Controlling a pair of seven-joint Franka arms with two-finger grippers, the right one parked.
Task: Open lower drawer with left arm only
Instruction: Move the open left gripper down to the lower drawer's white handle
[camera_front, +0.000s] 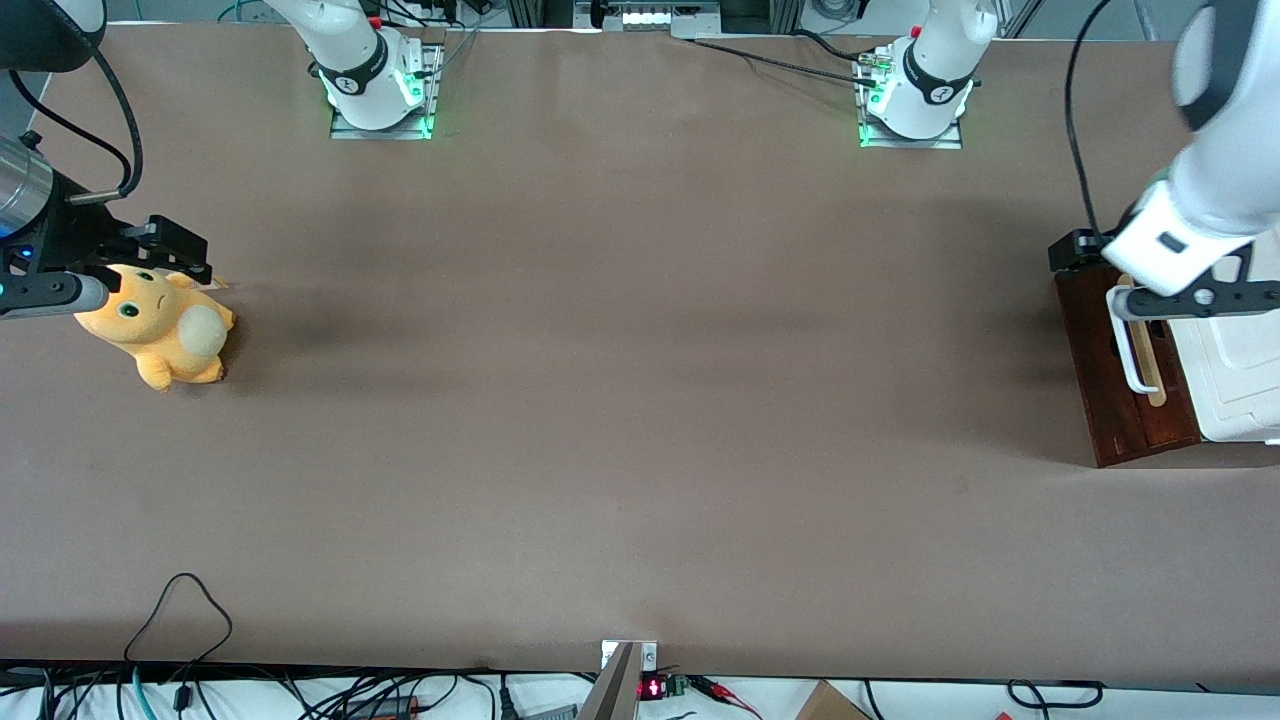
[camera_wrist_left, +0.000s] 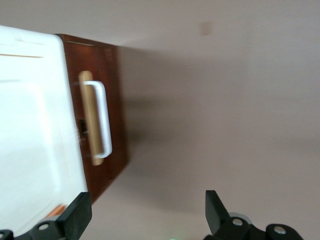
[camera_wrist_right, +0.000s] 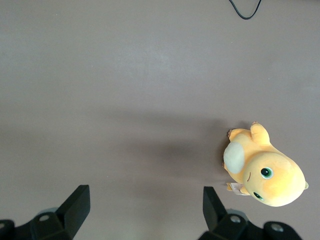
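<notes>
Above the white cabinet top (camera_front: 1245, 375), the left arm's gripper (camera_wrist_left: 145, 217) hangs with fingers spread; glossy red-brown lower drawer (camera_front: 1115, 385), white U-shaped handle (camera_wrist_left: 102, 120), sits shut at the working arm's table end.

1. The lower drawer (camera_front: 1125, 385) has a dark red-brown wooden front with a white U-shaped handle (camera_front: 1133, 345) on a pale wood strip. It sits under the white cabinet top (camera_front: 1240, 375), at the working arm's end of the worktop.
2. The left arm (camera_front: 1215, 170), glossy white, hangs above the cabinet; its gripper (camera_wrist_left: 145, 220) hovers over the drawer handle, fingers (camera_wrist_left: 77, 215) spread wide.
</notes>
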